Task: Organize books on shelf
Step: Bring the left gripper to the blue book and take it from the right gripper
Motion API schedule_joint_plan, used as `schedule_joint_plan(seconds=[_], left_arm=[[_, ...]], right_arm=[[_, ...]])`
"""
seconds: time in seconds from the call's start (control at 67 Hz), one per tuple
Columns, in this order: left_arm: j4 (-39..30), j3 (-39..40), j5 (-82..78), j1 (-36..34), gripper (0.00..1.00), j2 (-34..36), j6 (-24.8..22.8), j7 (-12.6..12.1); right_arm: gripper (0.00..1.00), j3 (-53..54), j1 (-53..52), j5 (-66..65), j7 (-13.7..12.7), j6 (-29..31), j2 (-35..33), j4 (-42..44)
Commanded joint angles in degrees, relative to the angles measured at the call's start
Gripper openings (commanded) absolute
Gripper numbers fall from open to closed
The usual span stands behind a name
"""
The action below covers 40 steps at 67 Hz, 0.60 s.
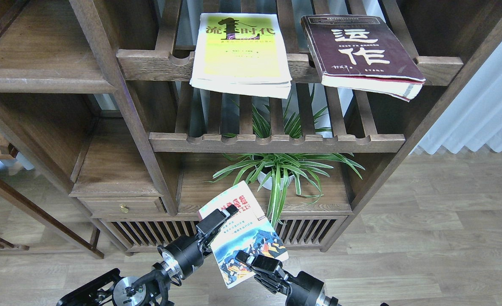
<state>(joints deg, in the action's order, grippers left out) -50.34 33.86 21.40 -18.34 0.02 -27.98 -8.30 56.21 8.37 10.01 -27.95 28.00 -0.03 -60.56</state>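
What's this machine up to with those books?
It is sorting books onto a wooden bookcase. Right now the right arm grips one small paperback with a blue picture out in front of the case: the left gripper is open by its left edge and the right gripper holds its lower edge. Two other books already lie on the upper slatted rack: a yellow-green book and a dark maroon book. A potted plant sits lower down.
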Motion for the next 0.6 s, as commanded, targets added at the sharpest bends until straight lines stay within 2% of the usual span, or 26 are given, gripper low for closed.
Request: schedule_joint_plan(seconds=[0.0,0.104,0.119,0.149,0.164,0.209,0.298,0.477,0.537,0.582], left_arm=[[0.1,-0.5,0.8,0.0,0.67,0.0,0.0,0.4],[0.3,-3.4,5.0,0.0,0.46,0.0,0.0,1.1],[0.5,-4.6,6.4,0.0,0.38,0.0,0.0,1.1],[0.7,-5.5,7.6,0.0,0.28,0.0,0.0,1.1],[0.9,-6.2,9.0,0.0,0.18,0.0,0.0,1.1],[1.0,-8.2,13.2,-0.2,0.04,0.0,0.0,0.7],[1.4,-8.8,13.9,-0.7,0.01,0.0,0.0,0.5],[4.5,-9.0,13.8,-1.2,0.00,0.0,0.0,-0.1],[4.5,-9.2,13.8,-1.2,0.00,0.0,0.0,-0.3],[4.5,-9.2,13.8,-1.2,0.00,0.0,0.0,-0.4]], right_arm=[[0.04,-0.2,0.0,0.0,0.0,0.0,0.0,0.0],[0.05,-0.2,0.0,0.0,0.0,0.0,0.0,0.0],[0.05,-0.1,0.0,0.0,0.0,0.0,0.0,0.0],[0.05,-0.1,0.0,0.0,0.0,0.0,0.0,0.0],[0.05,-0.1,0.0,0.0,0.0,0.0,0.0,0.0],[0.05,0.0,0.0,0.0,0.0,0.0,0.0,0.0],[0.05,0.0,0.0,0.0,0.0,0.0,0.0,0.0],[0.07,0.0,0.0,0.0,0.0,0.0,0.0,0.4],[0.14,0.0,0.0,-0.2,0.0,0.0,0.0,0.5],[0.24,-0.1,0.0,-0.3,0.0,0.0,0.0,0.6]])
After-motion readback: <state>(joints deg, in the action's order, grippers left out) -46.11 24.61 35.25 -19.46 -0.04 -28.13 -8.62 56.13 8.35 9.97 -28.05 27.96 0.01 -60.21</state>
